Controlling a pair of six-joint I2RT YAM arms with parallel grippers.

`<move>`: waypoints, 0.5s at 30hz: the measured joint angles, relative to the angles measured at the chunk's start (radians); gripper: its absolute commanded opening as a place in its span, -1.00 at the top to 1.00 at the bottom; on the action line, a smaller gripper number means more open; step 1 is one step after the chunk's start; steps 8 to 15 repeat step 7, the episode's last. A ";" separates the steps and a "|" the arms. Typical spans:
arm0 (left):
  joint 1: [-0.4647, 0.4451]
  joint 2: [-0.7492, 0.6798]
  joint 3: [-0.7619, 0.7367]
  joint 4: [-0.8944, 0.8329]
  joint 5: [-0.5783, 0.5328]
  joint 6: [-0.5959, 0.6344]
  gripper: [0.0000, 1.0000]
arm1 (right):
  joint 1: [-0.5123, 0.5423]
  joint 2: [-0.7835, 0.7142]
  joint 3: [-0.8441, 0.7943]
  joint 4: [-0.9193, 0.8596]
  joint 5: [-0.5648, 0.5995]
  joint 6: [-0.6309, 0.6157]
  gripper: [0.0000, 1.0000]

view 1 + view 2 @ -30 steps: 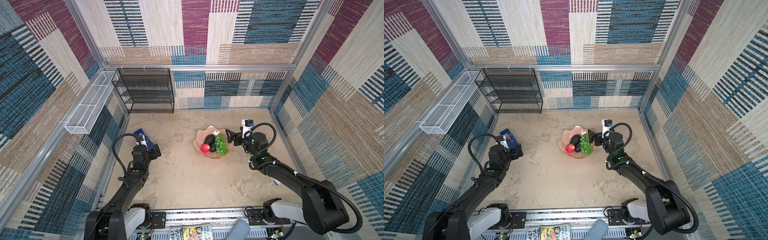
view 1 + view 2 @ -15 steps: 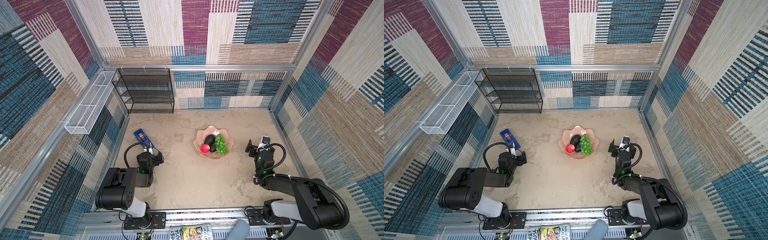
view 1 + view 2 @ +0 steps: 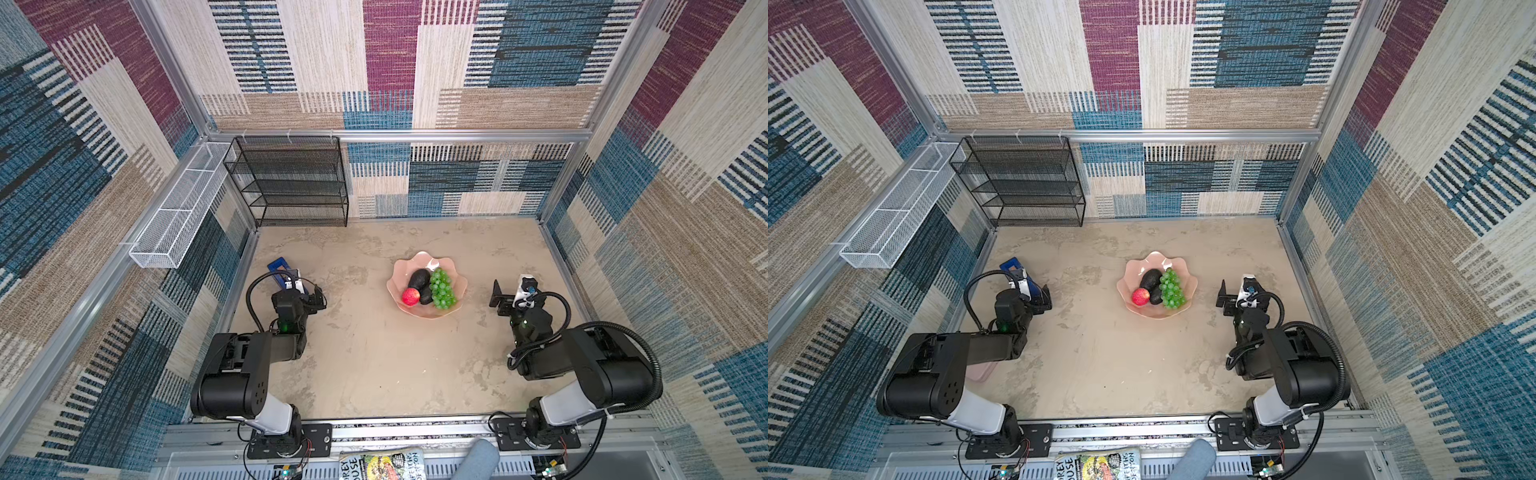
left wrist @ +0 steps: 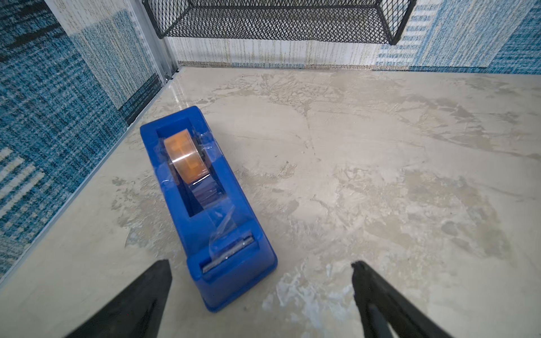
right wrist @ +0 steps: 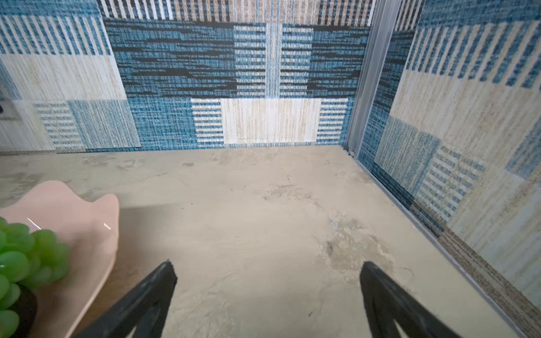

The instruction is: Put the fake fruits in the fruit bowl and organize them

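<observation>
Fruit fills the pink fruit bowl [image 3: 454, 275]: two avocados [image 3: 417, 278], a red apple [image 3: 410, 296], green grapes [image 3: 441, 289]. Both the left gripper [image 4: 260, 263] and the right gripper [image 5: 268, 263] gape wide, holding nothing. A blue tape dispenser [image 4: 205, 190] lies just ahead of the left claw; the right stands near the bowl.

we see a blue tape dispenser [image 4: 222, 234] sitting on the mottled beige surface [image 3: 374, 365] by the left wall [image 3: 83, 208], a black mesh rack [image 3: 291, 183] against the back wall [image 3: 457, 187], and a white wire basket [image 3: 178, 216] mounted beside it.
</observation>
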 measured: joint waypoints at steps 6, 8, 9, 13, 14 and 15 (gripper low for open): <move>0.002 0.002 0.001 0.000 0.001 0.000 -0.98 | -0.004 0.001 0.003 0.006 -0.003 0.000 -0.99; 0.003 0.002 0.002 0.000 0.001 0.000 -0.98 | -0.004 0.002 0.003 0.007 -0.003 0.001 -0.99; 0.003 0.002 0.002 0.000 0.001 0.000 -0.98 | -0.004 0.002 0.003 0.007 -0.003 0.001 -0.99; 0.003 0.002 0.002 0.000 0.001 0.000 -0.98 | -0.004 0.002 0.003 0.007 -0.003 0.001 -0.99; 0.003 0.002 0.002 0.000 0.001 0.000 -0.98 | -0.004 0.002 0.003 0.007 -0.003 0.001 -0.99; 0.003 0.002 0.002 0.000 0.001 0.000 -0.98 | -0.004 0.002 0.003 0.007 -0.003 0.001 -0.99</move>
